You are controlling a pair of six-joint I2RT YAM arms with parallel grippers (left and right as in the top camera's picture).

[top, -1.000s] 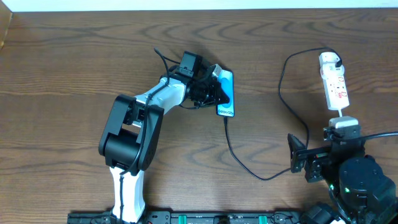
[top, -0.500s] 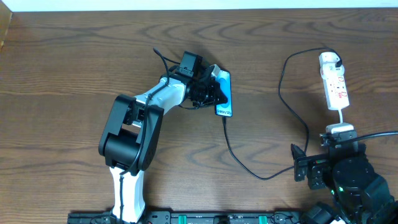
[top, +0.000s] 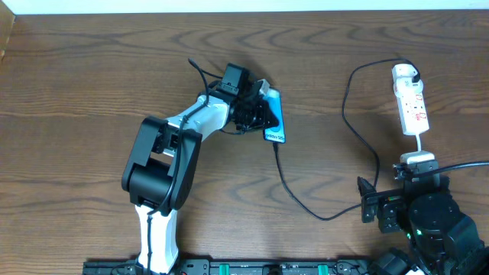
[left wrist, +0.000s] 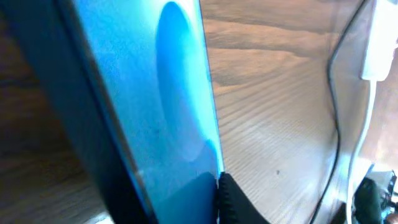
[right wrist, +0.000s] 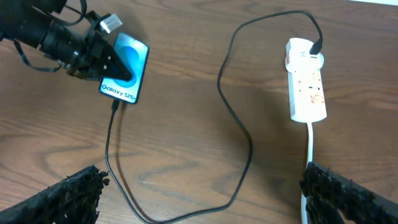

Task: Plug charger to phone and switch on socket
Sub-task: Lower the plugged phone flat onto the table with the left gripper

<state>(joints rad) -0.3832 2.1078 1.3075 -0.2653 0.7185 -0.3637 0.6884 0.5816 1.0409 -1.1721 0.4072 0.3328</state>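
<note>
The phone (top: 276, 116), with a cyan screen, lies at the table's middle, tilted up on one long edge. My left gripper (top: 258, 111) is shut on it across its width. The phone fills the left wrist view (left wrist: 137, 93), with one black finger (left wrist: 233, 199) against its edge. It also shows in the right wrist view (right wrist: 125, 73). The black charger cable (top: 328, 217) meets the phone's lower edge and loops right to its black plug (top: 410, 74) in the white socket strip (top: 412, 108). My right gripper (right wrist: 205, 199) is open and empty, near the table's front, short of the strip (right wrist: 306, 87).
The strip's white cord (top: 419, 141) runs toward my right arm's base at the front right. The cable loop (right wrist: 239, 124) lies on the wood between phone and strip. A pale wall edge borders the table's far side.
The phone has tipped further onto its edge in my left gripper and looks narrower from above. My right arm pulled back toward the front a second ago, then held still.
</note>
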